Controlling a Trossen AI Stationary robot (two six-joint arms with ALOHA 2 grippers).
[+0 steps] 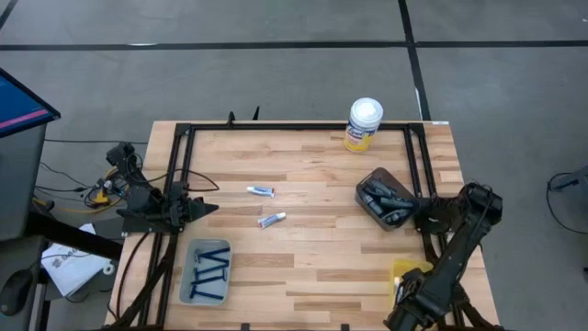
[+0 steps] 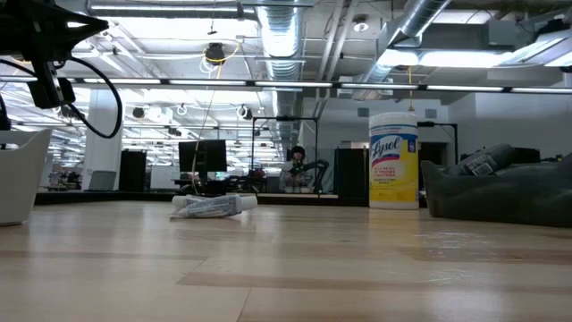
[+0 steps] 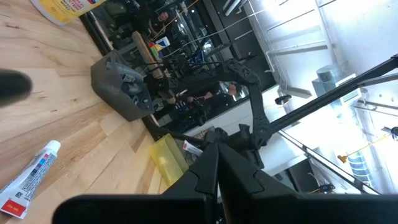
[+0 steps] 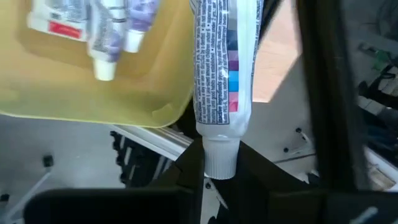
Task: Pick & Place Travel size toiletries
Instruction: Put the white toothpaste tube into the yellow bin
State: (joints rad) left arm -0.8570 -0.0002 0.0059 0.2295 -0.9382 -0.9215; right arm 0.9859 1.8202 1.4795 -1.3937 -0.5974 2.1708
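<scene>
Right gripper (image 4: pixel 219 163) pinched a white tube (image 4: pixel 221 68) by its cap end, just beside the yellow tray (image 4: pixel 74 93) already holding tubes. Placing seemed underway; next, carry it over the tray and release. Left gripper (image 1: pixel 209 209) waited closed.

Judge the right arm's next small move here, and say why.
Probably shift the right gripper slightly so the white tube it grips by the cap sits fully over the yellow tray, then release. The tube hangs at the tray's edge, where other tubes already lie. The left gripper waits near the table's left side.
</scene>
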